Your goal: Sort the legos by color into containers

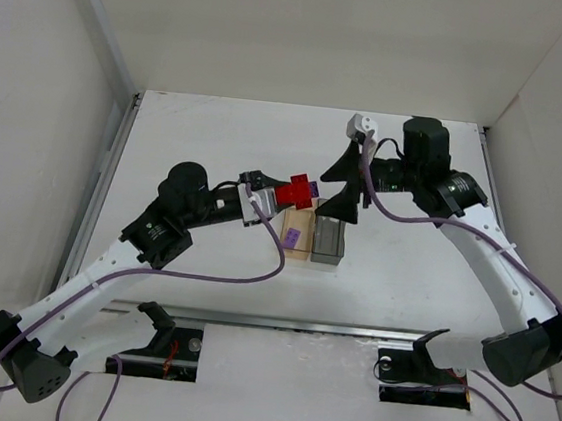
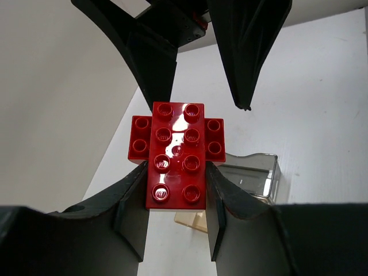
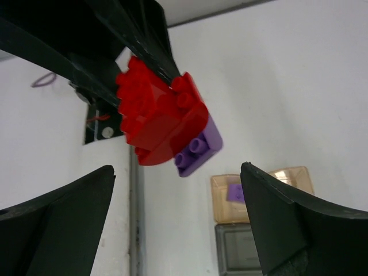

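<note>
Red and purple legos (image 3: 167, 123), stuck together, hang above the tan tray (image 1: 297, 247), clamped in the left gripper (image 2: 175, 187); the right gripper (image 1: 349, 188) is wide open just right of them. A crooked pull may drop both together.

White arm links (image 1: 92, 286), black joints (image 1: 185, 188) — purple cables (image 1: 244, 279) — black tapered fingers (image 3: 57, 218)

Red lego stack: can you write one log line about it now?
left gripper: shut on red lego stack, purple brick attached | right gripper: open | tan tray: one purple piece
</note>
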Tool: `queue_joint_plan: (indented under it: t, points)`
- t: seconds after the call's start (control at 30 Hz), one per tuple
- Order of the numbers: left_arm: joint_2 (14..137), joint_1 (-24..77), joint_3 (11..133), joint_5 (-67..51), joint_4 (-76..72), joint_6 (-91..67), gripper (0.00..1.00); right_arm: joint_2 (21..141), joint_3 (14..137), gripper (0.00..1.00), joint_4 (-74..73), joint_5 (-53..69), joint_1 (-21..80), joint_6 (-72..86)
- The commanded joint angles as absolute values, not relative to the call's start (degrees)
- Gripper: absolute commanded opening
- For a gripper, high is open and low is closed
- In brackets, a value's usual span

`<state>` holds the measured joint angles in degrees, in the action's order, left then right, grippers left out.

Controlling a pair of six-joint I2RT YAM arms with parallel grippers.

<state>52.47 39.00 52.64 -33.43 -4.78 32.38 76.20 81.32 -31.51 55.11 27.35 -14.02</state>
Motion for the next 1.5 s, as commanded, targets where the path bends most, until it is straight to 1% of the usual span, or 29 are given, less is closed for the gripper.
queue_joint_plan:
  t: [0.0, 0.07, 0.1, 0.27, 0.33, 0.5, 0.67, 0.8, 0.93, 1.1, 1.13, 1.17, 1.27, 1.3, 1.4, 1.43, 1.47]
  points:
    - [51.94, 39.20, 53.80, -33.40, -7.12, 36.99, 0.00, 74.53, 80.25, 0.95, -20.68, 62.66, 27.33, -5.89]
    - [51.94, 39.20, 53.27, -33.40, -7.12, 38.75, 0.00, 75.06, 79.11, 0.95, -14.45, 64.94, 27.33, 0.07]
    - [51.94, 39.20, 53.26, -32.88, -7.12, 39.37, 0.00, 75.06, 79.10, 0.95, -13.72, 64.95, 27.33, 1.83]
    - [51.94, 39.20, 52.21, -30.06, -10.10, 40.17, 0.00, 77.34, 79.10, 0.95, -15.56, 63.63, 28.56, 3.07]
    - [51.94, 39.72, 51.59, -30.06, -11.16, 40.17, 0.00, 77.87, 79.10, 0.95, -14.77, 61.44, 29.87, 3.77]
    - [51.94, 39.73, 51.59, -30.06, -12.47, 39.55, 0.00, 78.40, 78.57, 0.90, -11.52, 54.41, 31.11, 7.99]
    - [50.80, 39.73, 50.54, -28.92, -12.48, 39.55, 0.00, 78.40, 76.74, 0.91, -11.51, 47.56, 31.11, 8.61]
    - [49.58, 39.73, 50.01, -28.92, -13.00, 38.94, 0.00, 78.40, 74.98, 0.91, -10.99, 47.80, 30.59, 8.00]
    - [49.57, 39.73, 50.01, -28.92, -13.01, 38.41, 0.00, 77.87, 74.97, 0.87, -9.50, 49.04, 30.59, 8.52]
    - [49.57, 40.25, 50.01, -30.76, -12.48, 38.41, 0.00, 77.34, 76.38, 0.87, -8.96, 49.04, 30.59, 9.05]
    - [49.57, 40.25, 50.01, -30.76, -11.96, 38.41, 0.00, 77.34, 76.90, 0.85, -8.96, 49.04, 30.59, 9.05]
    - [49.57, 40.25, 50.01, -30.76, -11.95, 38.41, 0.00, 77.34, 76.90, 0.77, -8.96, 49.04, 30.59, 9.05]
    - [50.10, 40.25, 50.01, -31.28, -13.26, 36.91, 0.00, 78.39, 76.90, 0.63, -7.83, 49.04, 31.11, 9.76]
    - [50.10, 40.25, 50.53, -31.29, -13.27, 36.91, 0.00, 78.40, 76.90, 0.52, -7.82, 49.04, 31.11, 11.32]
    - [50.10, 40.25, 50.54, -31.81, -13.27, 36.39, 0.00, 78.40, 75.42, 0.39, -2.92, 49.83, 31.11, 14.49]
    - [50.10, 40.25, 50.54, -31.82, -12.75, 36.39, 0.00, 78.40, 74.63, 0.32, -1.16, 49.83, 31.11, 17.20]
    - [50.10, 40.25, 50.54, -31.82, -12.74, 35.69, 0.00, 78.40, 74.01, 0.28, 1.90, 50.36, 31.11, 18.53]
